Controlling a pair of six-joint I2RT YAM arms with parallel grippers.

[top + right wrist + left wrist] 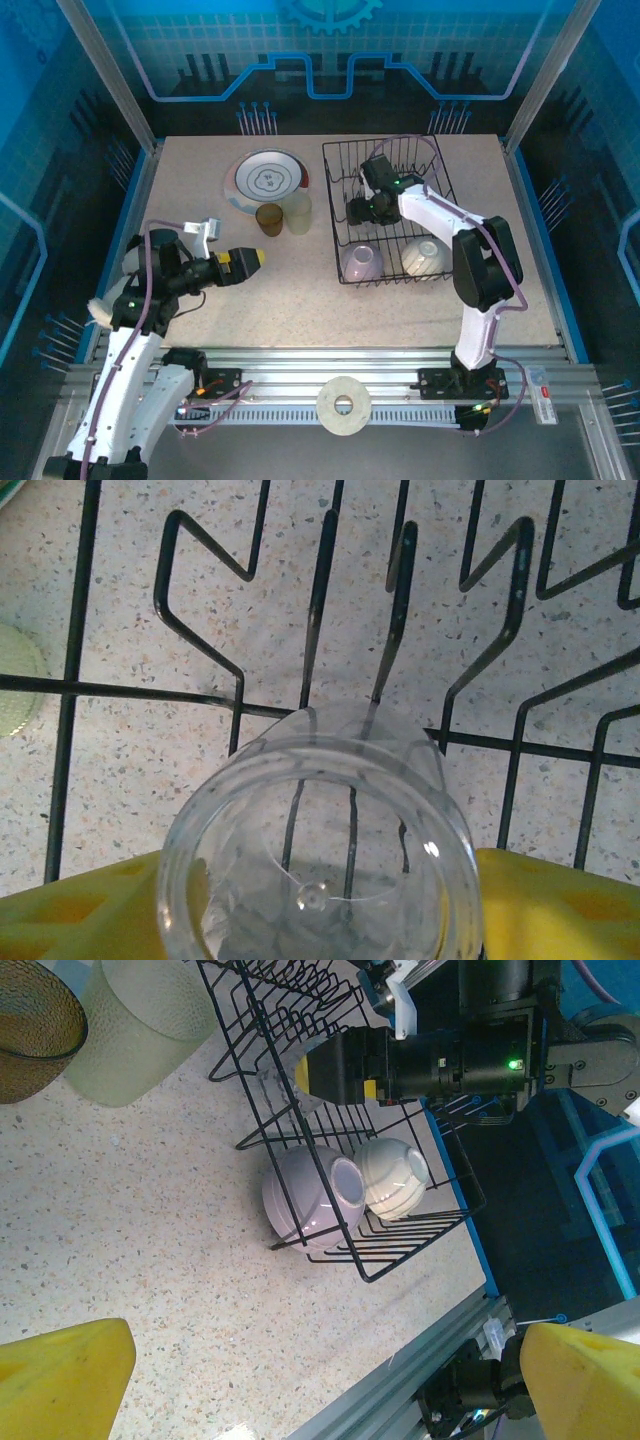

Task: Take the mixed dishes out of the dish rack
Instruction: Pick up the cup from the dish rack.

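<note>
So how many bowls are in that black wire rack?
2. A lavender bowl at the near-left corner of the rack, and a pale ribbed bowl just right of it. The right arm covers part of it, so more may be hidden.

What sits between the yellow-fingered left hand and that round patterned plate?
In the top view, a small brown cup stands between the left hand and the round patterned plate, a pale green tumbler beside it.

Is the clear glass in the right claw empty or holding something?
Empty: the dish rack wires show plainly through the clear glass, with nothing inside it.
</note>
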